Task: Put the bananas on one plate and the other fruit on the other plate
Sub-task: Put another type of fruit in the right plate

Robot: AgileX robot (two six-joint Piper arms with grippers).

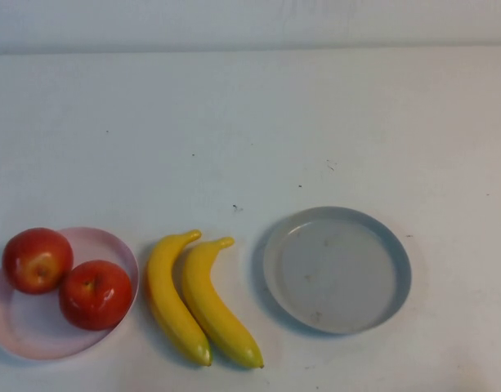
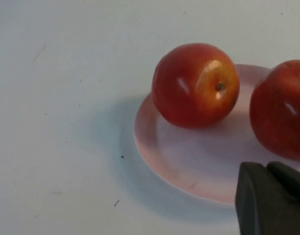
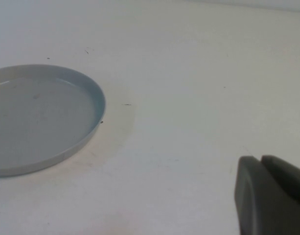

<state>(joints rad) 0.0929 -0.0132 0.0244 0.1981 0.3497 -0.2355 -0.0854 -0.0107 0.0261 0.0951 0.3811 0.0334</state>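
Observation:
Two red apples [image 1: 37,260] [image 1: 96,294] sit on the pale pink plate [image 1: 29,336] at the front left. Two yellow bananas [image 1: 172,302] [image 1: 216,309] lie side by side on the table between the plates. The grey-blue plate [image 1: 336,269] at the front right holds nothing. Neither gripper shows in the high view. My left gripper [image 2: 267,169] is shut and empty, just off the pink plate's rim [image 2: 189,166] near the apples [image 2: 196,84] [image 2: 282,107]. My right gripper [image 3: 261,161] is shut and empty over bare table beside the grey-blue plate [image 3: 37,117].
The white table [image 1: 250,122] stretches back to a pale wall at the far edge. All the objects lie in a row along the front.

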